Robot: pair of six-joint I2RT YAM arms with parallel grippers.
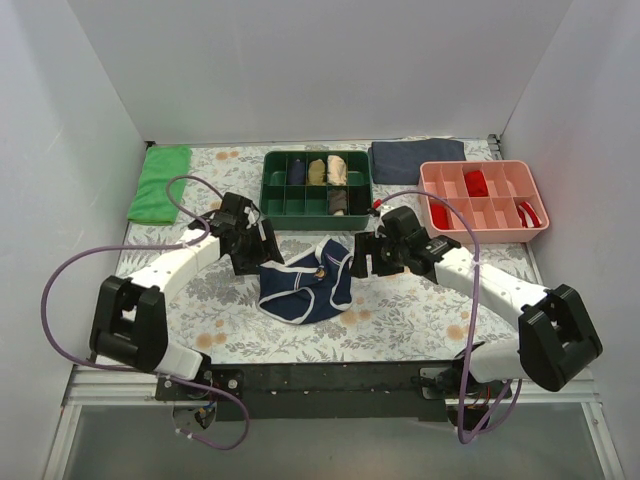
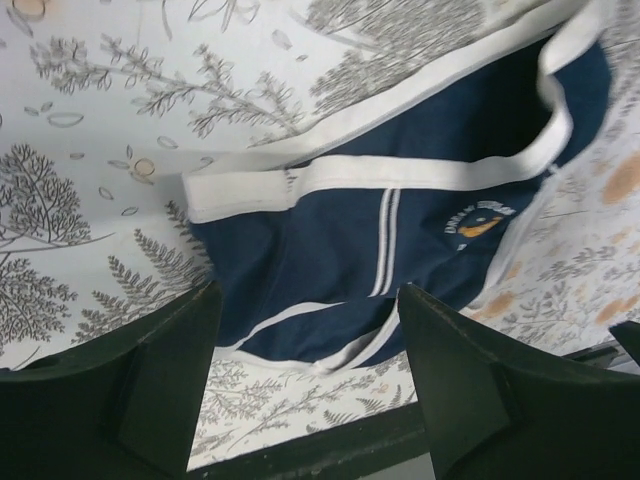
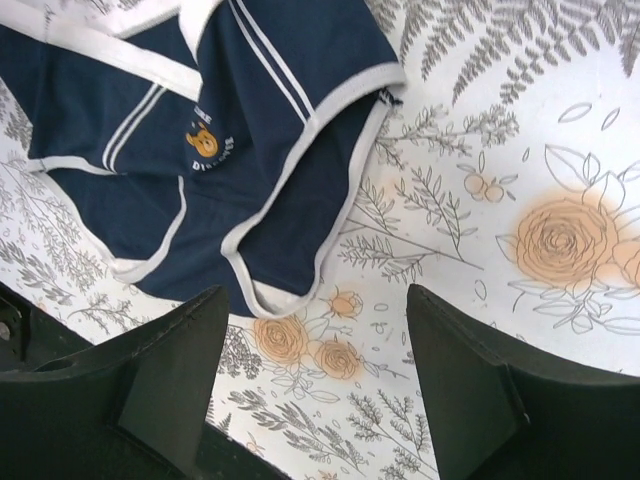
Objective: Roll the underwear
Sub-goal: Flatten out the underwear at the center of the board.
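The underwear [image 1: 305, 282] is a pair of navy briefs with white piping, lying crumpled on the floral cloth at the table's middle. It fills the upper part of the left wrist view [image 2: 420, 230] and the upper left of the right wrist view [image 3: 200, 170], emblem showing. My left gripper [image 1: 256, 248] hovers at its upper left corner, open, nothing between its fingers [image 2: 160, 380]. At the garment's upper right corner, my right gripper [image 1: 366, 255] stands wide open over bare cloth, and its fingers [image 3: 470, 370] hold nothing.
A green divided tray [image 1: 280, 205] with rolled garments stands behind the underwear. A pink divided tray [image 1: 440, 215] with red items is at the back right. A dark grey-blue folded cloth [image 1: 417, 159] and a green cloth [image 1: 160, 184] lie at the back.
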